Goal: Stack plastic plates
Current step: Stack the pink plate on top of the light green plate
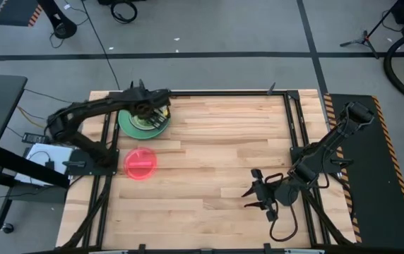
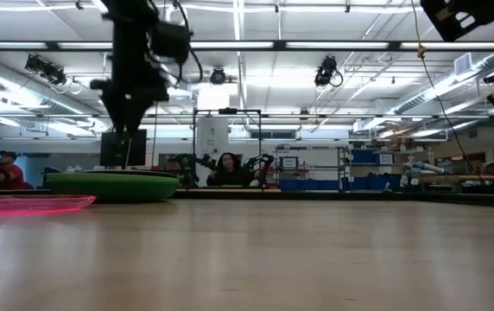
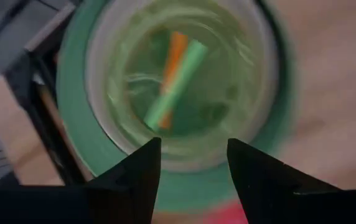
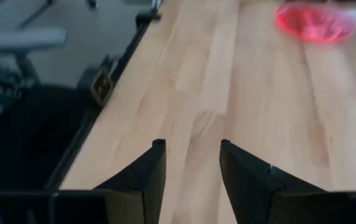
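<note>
High view, left gripper point(image 1: 147, 107): over the plate stack point(image 1: 128, 125), fingers apart, nothing held.
Red plate point(image 1: 140, 164): alone, just beside stack; left arm nearer.
Right gripper point(image 1: 258, 196): parted, empty, well apart.

A large lab or workshop hall is being shown: strip lights point(image 2: 333, 45) are hanging overhead, shelving point(image 2: 376, 168) is standing behind, and a person point(image 2: 227, 168) is seated at equipment.
</note>
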`<action>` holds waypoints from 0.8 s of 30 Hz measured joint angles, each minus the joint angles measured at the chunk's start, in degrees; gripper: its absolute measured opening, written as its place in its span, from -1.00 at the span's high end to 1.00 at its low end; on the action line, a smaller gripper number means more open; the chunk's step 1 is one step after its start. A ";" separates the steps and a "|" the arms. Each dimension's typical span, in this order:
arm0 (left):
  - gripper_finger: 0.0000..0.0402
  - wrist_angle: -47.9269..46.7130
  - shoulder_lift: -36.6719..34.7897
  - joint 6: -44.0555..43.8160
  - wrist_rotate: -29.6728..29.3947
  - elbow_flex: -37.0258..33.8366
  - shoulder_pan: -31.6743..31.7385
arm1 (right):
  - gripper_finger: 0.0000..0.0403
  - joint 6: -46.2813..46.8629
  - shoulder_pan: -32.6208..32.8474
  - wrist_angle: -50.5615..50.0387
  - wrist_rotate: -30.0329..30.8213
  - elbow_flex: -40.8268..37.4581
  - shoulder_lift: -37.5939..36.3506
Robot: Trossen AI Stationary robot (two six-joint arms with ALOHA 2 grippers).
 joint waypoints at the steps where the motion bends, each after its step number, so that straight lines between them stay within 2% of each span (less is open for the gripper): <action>1: 0.04 -0.74 -1.42 -1.73 1.00 0.11 -2.16 | 0.21 0.00 -0.25 1.26 0.81 0.00 0.00; 5: 0.04 -0.89 -6.09 -8.65 2.37 0.09 -13.99 | 0.21 -0.09 -1.88 5.68 6.24 0.02 0.00; 9: 0.02 0.33 -7.21 -17.44 2.02 -0.24 -28.04 | 0.21 -1.94 -4.65 9.49 9.77 0.04 0.02; 14: -0.18 0.37 -5.52 -29.79 -0.77 -0.33 -42.28 | 0.21 -4.33 -7.75 11.51 10.37 0.02 0.02; 20: -0.49 -0.06 -3.23 -36.69 -3.45 -0.35 -49.64 | 0.21 -7.06 -9.26 12.57 10.29 0.02 0.02; 24: -0.56 0.43 -1.01 -38.92 -6.71 -0.35 -51.97 | 0.21 -6.66 -9.68 12.88 10.24 0.02 0.02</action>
